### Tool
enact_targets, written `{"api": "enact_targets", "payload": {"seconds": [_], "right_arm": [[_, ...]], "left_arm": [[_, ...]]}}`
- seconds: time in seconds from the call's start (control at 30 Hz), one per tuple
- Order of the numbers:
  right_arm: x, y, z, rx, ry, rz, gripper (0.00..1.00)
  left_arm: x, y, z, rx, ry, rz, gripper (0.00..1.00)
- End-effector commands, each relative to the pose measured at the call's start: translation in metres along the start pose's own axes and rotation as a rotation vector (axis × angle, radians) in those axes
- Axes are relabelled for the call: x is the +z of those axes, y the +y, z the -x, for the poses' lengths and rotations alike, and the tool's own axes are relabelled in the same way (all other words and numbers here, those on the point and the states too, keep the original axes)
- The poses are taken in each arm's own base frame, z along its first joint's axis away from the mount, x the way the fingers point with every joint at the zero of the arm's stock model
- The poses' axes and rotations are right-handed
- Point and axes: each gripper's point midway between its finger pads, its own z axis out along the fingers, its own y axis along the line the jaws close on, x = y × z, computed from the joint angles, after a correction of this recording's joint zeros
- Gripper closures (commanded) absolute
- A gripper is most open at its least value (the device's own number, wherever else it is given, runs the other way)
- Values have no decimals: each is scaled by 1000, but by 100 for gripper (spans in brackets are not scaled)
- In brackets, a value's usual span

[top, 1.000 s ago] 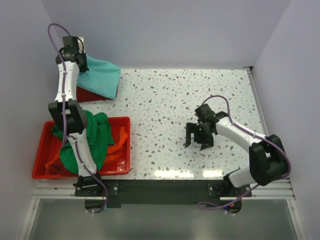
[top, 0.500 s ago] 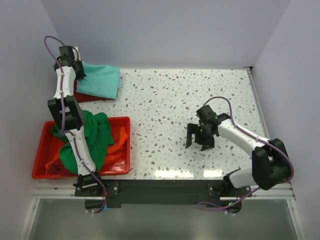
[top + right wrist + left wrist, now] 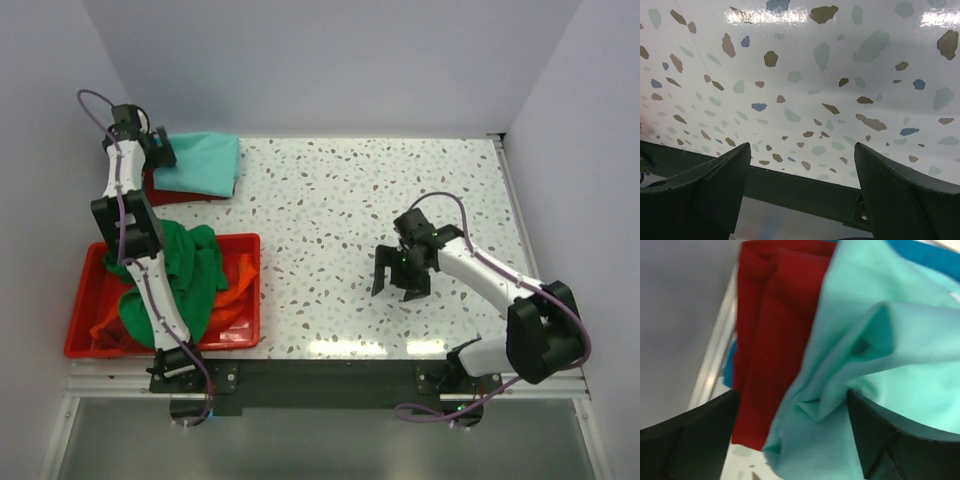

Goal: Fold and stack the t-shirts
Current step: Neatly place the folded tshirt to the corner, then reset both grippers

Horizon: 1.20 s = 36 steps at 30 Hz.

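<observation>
- Red bin [image 3: 235,238]: the landmark, standing on the speckled worktop [image 3: 330,200] at its near left edge.
- Green t-shirt [image 3: 195,275]: crumpled inside the red bin, heaped above its rim and filling most of the left and middle.
- Orange t-shirt [image 3: 235,300]: also in the red bin, bunched under and to the right of the green one, against the bin's right wall.
- Teal t-shirt [image 3: 200,165]: beyond the far side of the red bin and apart from it, lying uppermost on a small stack. In the left wrist view its surface [image 3: 880,355] is rumpled into a raised fold.
- Dark red t-shirt [image 3: 162,190]: directly under the teal one, its near edge showing on the side towards the red bin. The wrist view shows it [image 3: 770,325] folded flat.
- Blue cloth [image 3: 729,371]: a thin edge showing beneath the dark red t-shirt.
- Left tool [image 3: 155,150]: beyond the red bin at the stack's left end. Its jaws stand wide apart [image 3: 792,395], with the teal fold between them.
- Right tool [image 3: 397,288]: well to the right of the red bin, jaws apart [image 3: 802,147] over bare worktop [image 3: 805,60], holding nothing.
</observation>
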Motion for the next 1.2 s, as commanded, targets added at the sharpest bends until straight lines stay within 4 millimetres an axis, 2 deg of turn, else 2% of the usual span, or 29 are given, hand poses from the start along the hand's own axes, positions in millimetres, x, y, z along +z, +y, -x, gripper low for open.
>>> {"api": "enact_targets", "payload": {"seconds": [0.0,0.13,0.23,0.27,0.3,0.37,0.43,0.47,0.5,0.63,0.73,0.77,0.8,0.87,0.9,0.93,0.97,1.0,1.07,1.1,1.13,1.17], "right_arm": [[-25,15,18,-25,-78,33,12],[-37,19,33,-54,-144,27,12],[-45,16,41,-71,-194,8,12],[-47,16,43,-77,-207,4,11],[-50,14,46,-80,-229,-6,11],[-54,13,50,-85,-257,-12,11],[-60,12,56,-90,-293,-19,11],[-62,14,58,-94,-303,-16,11],[-65,16,61,-97,-320,-6,11],[-73,15,74,-98,-389,-24,10],[-78,14,83,-80,-444,-32,10],[-80,14,86,-71,-463,-36,10],[-81,15,89,-64,-484,-30,10],[-84,14,92,-48,-512,-29,9],[-86,14,96,-41,-536,-33,9],[-87,13,98,-36,-547,-35,9],[-90,13,99,-30,-562,-34,9],[-92,13,102,-30,-580,-37,9],[-95,12,104,-26,-601,-41,9],[-99,12,106,-25,-623,-35,9],[-98,8,108,-20,-636,-53,9],[-99,7,108,-22,-646,-57,9]], "left_arm": [[-24,33,25,-106,-85,130,0],[-56,25,37,-116,-145,133,0],[-88,4,34,-50,-185,152,0],[-97,-15,34,-19,-210,138,0],[-114,-18,29,-4,-226,160,0],[-133,-36,24,11,-258,153,0],[-156,-43,15,-17,-277,126,0],[-178,-47,18,-28,-311,110,0],[-180,-48,4,-24,-292,112,0],[-219,-60,-18,-24,-318,72,0],[-249,-88,-44,36,-343,-21,0],[-269,-108,-53,68,-368,-85,0],[-266,-114,-73,96,-338,-103,0],[-278,-138,-96,126,-322,-178,0],[-284,-141,-112,135,-312,-214,0],[-289,-146,-119,124,-319,-235,0],[-296,-157,-131,145,-322,-270,0],[-300,-153,-145,144,-332,-278,0],[-310,-160,-160,129,-345,-314,0],[-314,-152,-168,112,-363,-306,0],[-320,-157,-173,97,-375,-330,0],[-330,-153,-173,73,-404,-345,0]]}}
